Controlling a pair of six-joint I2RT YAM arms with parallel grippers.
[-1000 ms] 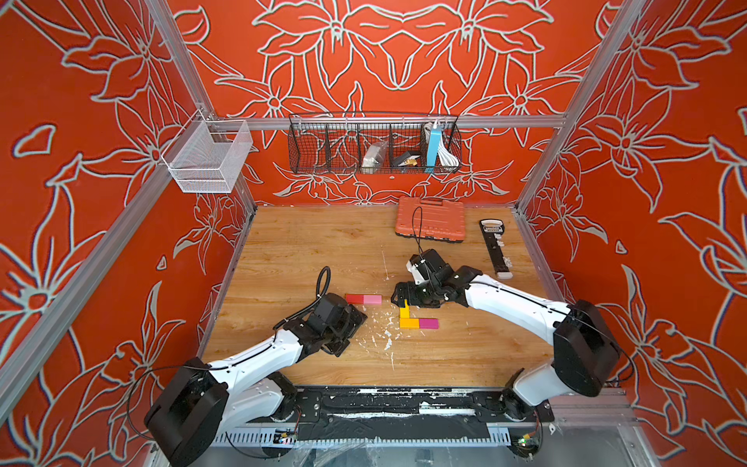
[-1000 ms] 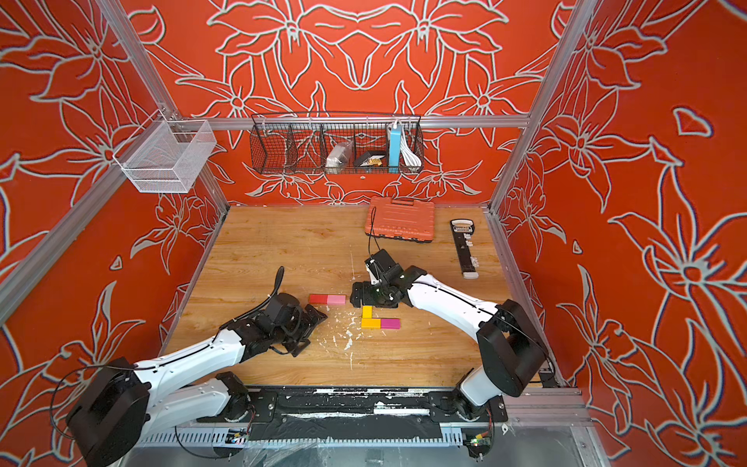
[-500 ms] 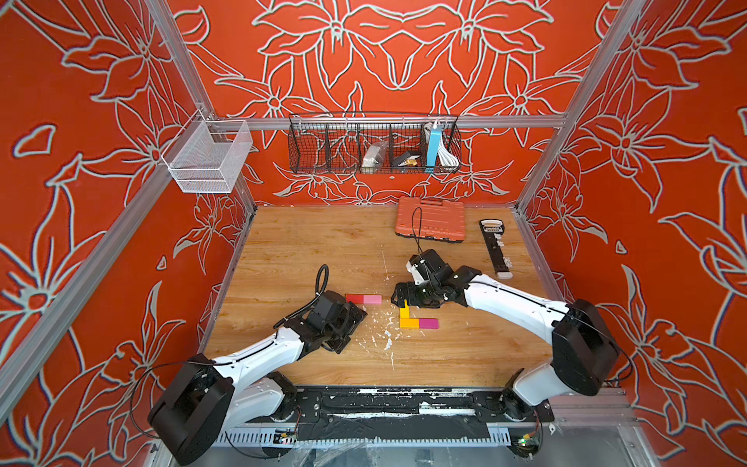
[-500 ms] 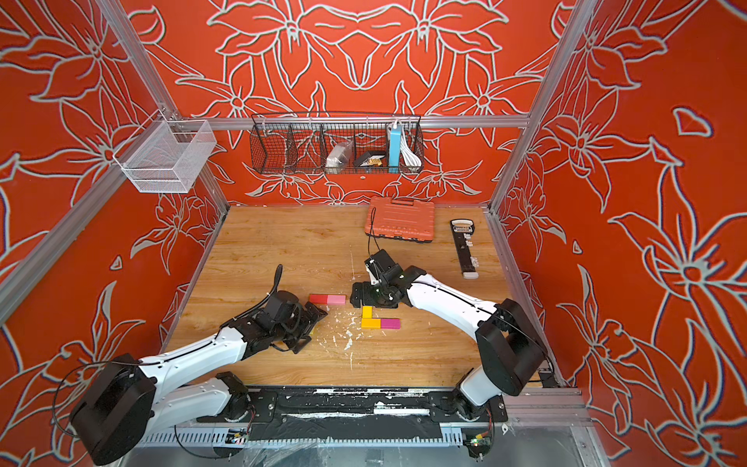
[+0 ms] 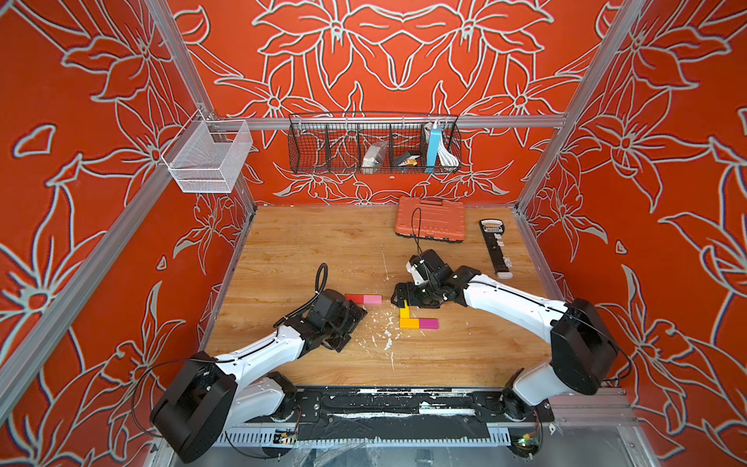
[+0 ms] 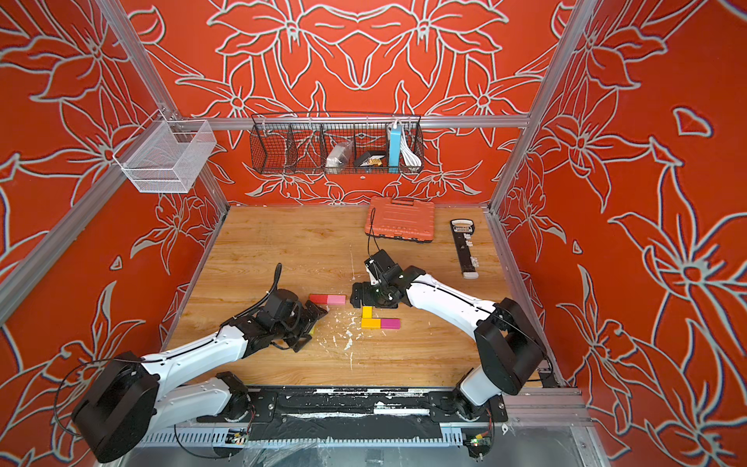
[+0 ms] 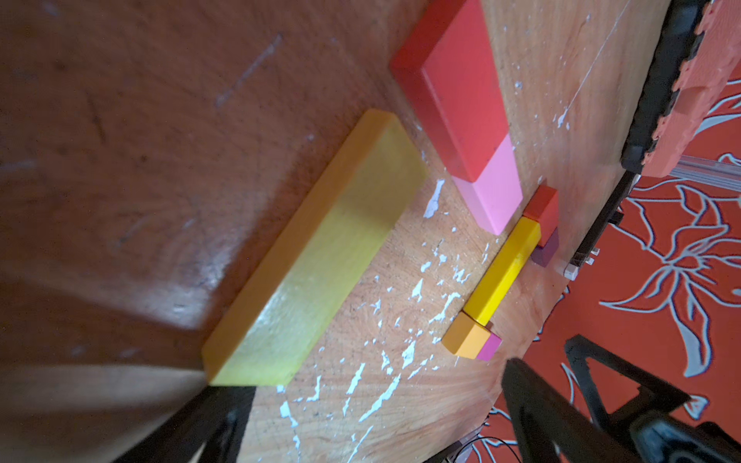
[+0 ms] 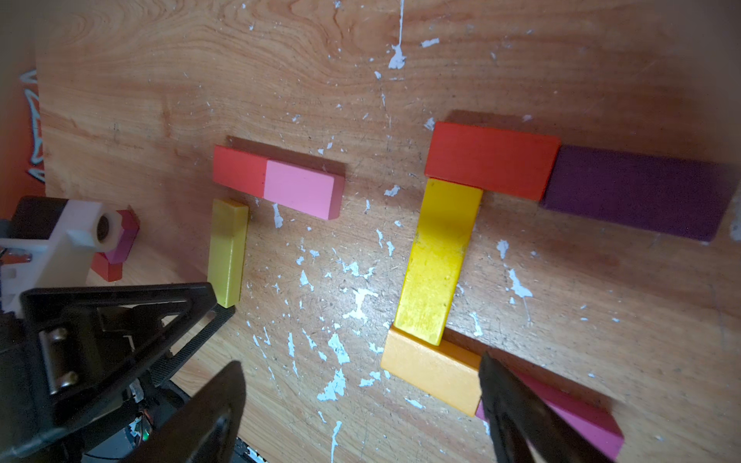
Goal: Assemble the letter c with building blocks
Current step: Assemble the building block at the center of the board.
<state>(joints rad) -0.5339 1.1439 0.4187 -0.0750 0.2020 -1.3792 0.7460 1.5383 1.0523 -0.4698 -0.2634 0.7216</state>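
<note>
My left hand (image 5: 355,327) is spread wide and holds nothing. A long yellow block (image 7: 316,256) lies flat on the counter (image 5: 323,250) just by its fingers. Near that block, a red block (image 5: 355,299) and a pink block (image 5: 372,299) lie end to end, touching. My right hand (image 8: 361,360) is spread wide too and holds nothing. It hangs over the other blocks. There, a second red block (image 8: 491,160) touches a purple block (image 8: 637,192). A yellow bar (image 8: 439,260) runs from that red block to an orange block (image 8: 431,373). A magenta block (image 8: 573,417) touches the orange block.
</note>
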